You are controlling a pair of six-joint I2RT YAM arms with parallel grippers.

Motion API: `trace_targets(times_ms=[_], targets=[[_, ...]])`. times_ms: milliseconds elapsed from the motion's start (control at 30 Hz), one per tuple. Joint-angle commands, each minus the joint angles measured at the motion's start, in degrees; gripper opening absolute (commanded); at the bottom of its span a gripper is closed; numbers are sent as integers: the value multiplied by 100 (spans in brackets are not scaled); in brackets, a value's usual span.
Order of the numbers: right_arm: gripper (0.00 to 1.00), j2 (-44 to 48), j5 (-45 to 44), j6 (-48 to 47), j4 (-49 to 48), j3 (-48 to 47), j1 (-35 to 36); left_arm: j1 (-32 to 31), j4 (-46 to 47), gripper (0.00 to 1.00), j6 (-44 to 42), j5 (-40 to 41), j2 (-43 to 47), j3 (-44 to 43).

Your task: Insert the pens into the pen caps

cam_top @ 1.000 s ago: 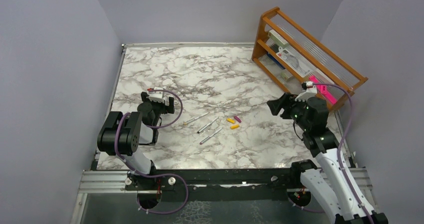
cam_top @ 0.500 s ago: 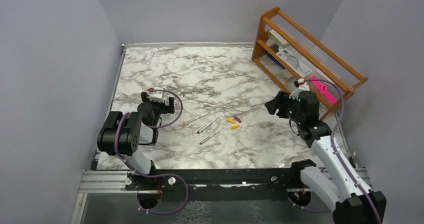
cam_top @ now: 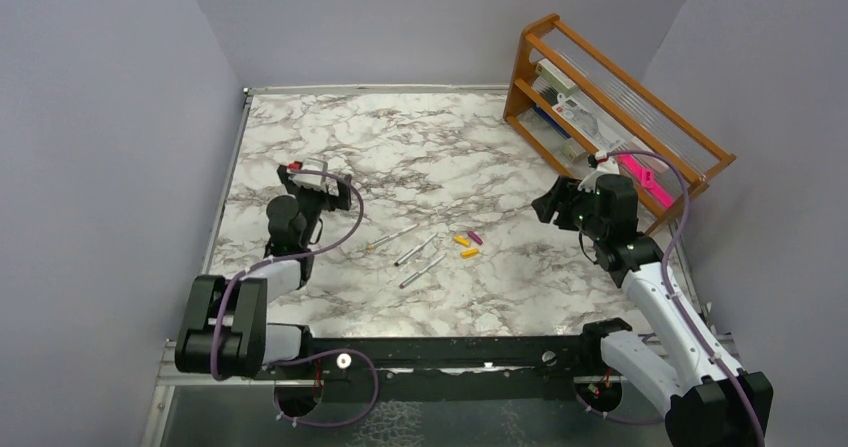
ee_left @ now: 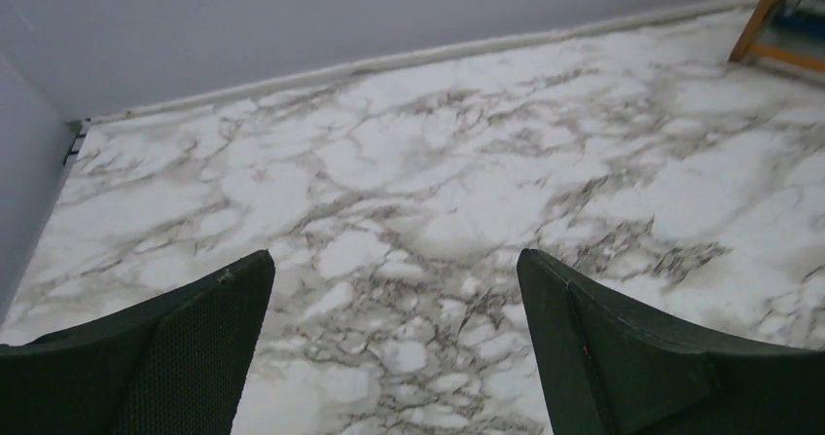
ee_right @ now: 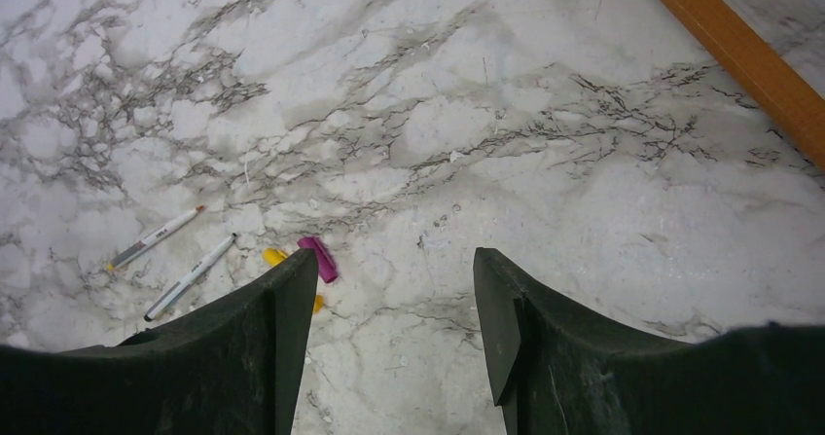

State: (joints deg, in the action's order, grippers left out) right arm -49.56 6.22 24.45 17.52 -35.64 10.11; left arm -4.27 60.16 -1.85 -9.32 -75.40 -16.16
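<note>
Pens lie loose in the middle of the tabletop, three slim grey sticks roughly parallel and slanting up to the right, none touching another. Just to their right sit the caps: one yellow-orange nearest, then another yellow one and the magenta cap side by side a little farther back. All are apart from the pens, so no pen is capped yet. Left of the pens, the left hand hangs above bare marble with its jaws spread wide and nothing between them. Its wrist view shows only tabletop and the far wall, and it is rising from the table rather than aimed at anything. On the right, the right hand faces left toward the cluster, jaws partly apart and empty. In its wrist view the magenta cap shows just beside the left finger, but it is holding still, well above and to the right of the caps. Farther right, a wooden rack leans by the wall with a bright pink object in it, no part of this job.
</note>
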Motion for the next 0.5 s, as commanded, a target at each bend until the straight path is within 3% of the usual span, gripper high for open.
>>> trace_targets(times_ms=[0,100,133,200,267,333,467], targets=[[60,7,-50,-61,-101,-20,-14,-53,-1282,99,2176,-87,816,-680],[60,12,83,92,91,-133,-9,-33,-3131,99,3376,-966,1076,-1599],[60,63,99,137,148,-199,-9,-31,-3249,99,3674,-1239,1114,-1649],[60,243,71,167,156,-230,-9,-20,-3035,99,4790,-1289,1414,-1302],[60,455,4,122,68,-209,-9,4,-2148,99,5294,-1425,1873,-699],[60,520,49,101,-15,-207,-9,1,-2176,99,5070,-1453,2271,-685],[60,-93,563,313,131,-522,-10,-334,-4819,99,3397,-653,2379,-2230]])
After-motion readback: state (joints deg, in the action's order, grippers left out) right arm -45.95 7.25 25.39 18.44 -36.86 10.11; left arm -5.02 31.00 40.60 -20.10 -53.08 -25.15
